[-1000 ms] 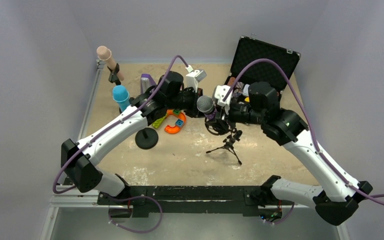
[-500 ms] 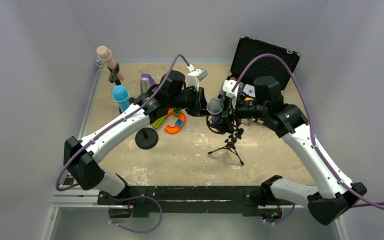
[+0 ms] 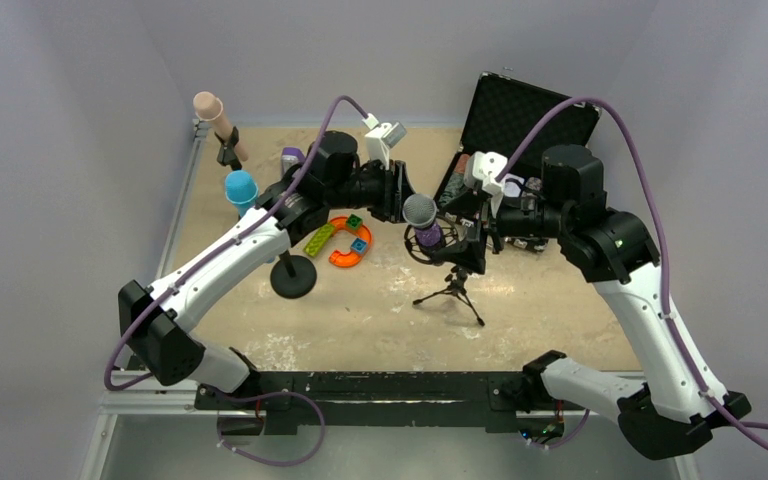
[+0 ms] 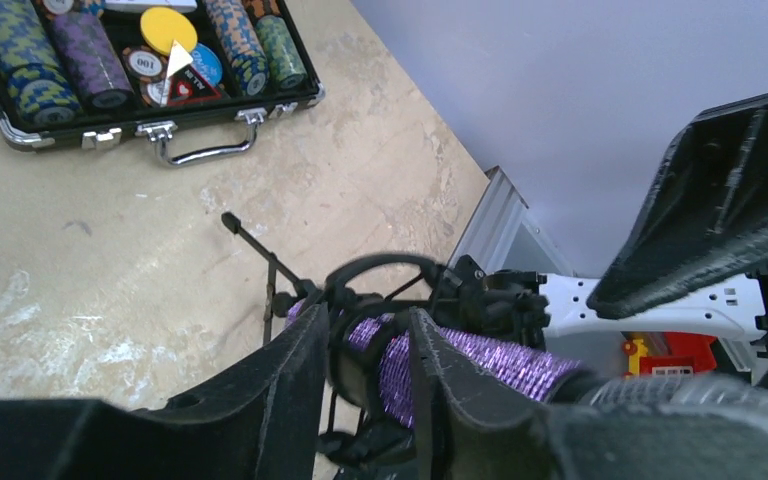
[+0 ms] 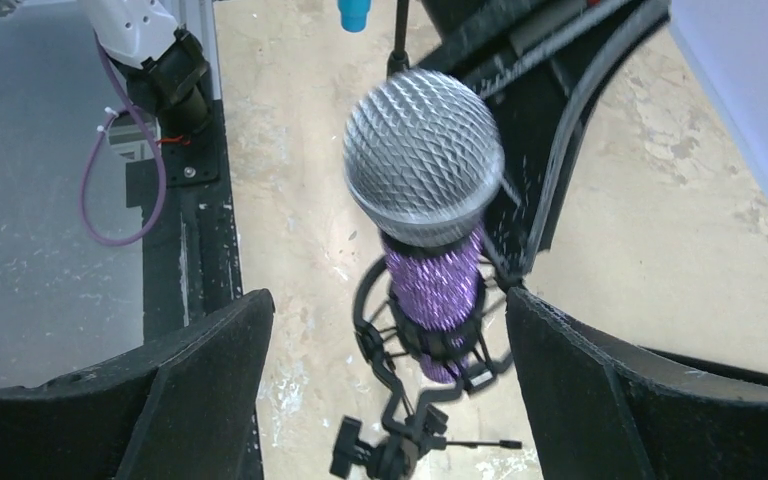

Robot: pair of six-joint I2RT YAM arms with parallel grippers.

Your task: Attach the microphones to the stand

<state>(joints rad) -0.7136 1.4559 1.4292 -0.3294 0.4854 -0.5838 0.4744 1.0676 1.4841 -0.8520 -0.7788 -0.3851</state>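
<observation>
Purple microphone (image 3: 420, 213) stands head-up in the tripod stand (image 3: 452, 290) at mid-table, your left gripper (image 3: 400, 195) and right gripper (image 3: 472, 228) flanking it.

Left wrist: jaws partly parted beside its glittery body, and a careless move could topple the stand.

Right wrist: jaws spread wide, holding nothing. If the ring mount (image 5: 410, 345) grips loosely, the microphone may slip.
</observation>
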